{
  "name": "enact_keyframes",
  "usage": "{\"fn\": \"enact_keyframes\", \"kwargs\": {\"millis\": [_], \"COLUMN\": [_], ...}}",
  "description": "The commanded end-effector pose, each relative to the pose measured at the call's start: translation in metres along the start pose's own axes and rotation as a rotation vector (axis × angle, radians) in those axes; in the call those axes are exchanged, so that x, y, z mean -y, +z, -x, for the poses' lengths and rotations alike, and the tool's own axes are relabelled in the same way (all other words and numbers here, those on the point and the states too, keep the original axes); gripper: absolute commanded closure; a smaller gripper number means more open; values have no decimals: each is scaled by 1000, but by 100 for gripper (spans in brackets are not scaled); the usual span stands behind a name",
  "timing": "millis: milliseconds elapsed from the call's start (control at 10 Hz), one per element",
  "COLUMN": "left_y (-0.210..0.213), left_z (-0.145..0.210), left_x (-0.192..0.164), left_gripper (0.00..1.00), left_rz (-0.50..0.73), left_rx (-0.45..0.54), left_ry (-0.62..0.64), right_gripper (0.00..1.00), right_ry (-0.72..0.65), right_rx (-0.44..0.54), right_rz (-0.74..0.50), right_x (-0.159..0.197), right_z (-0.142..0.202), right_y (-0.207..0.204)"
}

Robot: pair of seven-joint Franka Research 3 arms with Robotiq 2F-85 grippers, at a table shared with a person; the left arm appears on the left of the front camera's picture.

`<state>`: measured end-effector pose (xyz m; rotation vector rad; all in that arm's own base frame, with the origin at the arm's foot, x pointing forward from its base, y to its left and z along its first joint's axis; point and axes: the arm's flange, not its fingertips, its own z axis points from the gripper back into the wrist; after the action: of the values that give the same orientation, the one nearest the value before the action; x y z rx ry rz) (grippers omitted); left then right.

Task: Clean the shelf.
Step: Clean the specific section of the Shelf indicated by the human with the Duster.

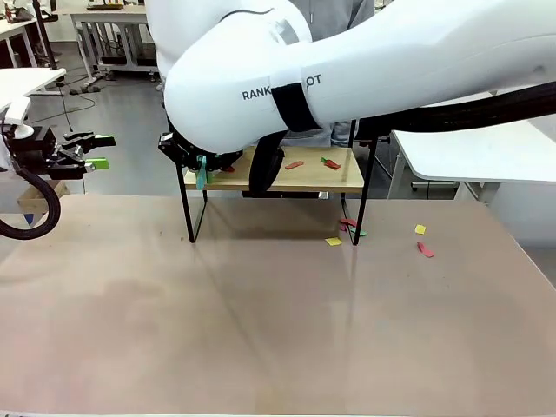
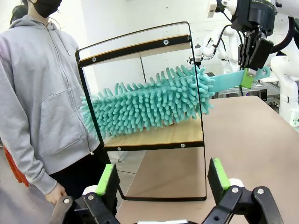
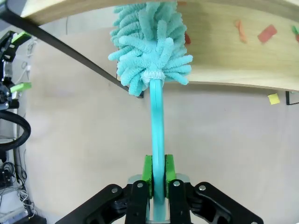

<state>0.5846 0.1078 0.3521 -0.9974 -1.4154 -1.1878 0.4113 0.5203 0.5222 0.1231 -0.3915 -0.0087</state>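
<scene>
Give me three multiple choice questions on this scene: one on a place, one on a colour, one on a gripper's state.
1. Where is the duster's fluffy head? A on the table; B on the shelf's lower board; C in the person's hand.
2. What colour is the duster? A yellow; B red; C teal.
3. How is the left gripper? A open, empty; B shut on the duster; C shut on a paper scrap.
Answers: B, it lies on the lower board; C, head and handle are teal; A, its fingers stand apart, nothing between.
</scene>
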Motion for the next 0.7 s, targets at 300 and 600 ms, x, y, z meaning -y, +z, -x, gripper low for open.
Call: {"fn": "enact_keyframes", "kwargs": {"millis": [300, 600], "left_y": [0, 0], "left_z": [-4, -4], "left_x": [2, 2], "left_gripper": [0, 0], "left_rz": [-2, -2], "left_rx": [3, 3], "left_ry": [-3, -3], "right_gripper": [87, 87], "right_ry": [-47, -17], "right_rx": [-39, -38], "right_rz": [-7, 14], "right_x": [4, 2], "right_z": [6, 1], "right_y": [-20, -22]}}
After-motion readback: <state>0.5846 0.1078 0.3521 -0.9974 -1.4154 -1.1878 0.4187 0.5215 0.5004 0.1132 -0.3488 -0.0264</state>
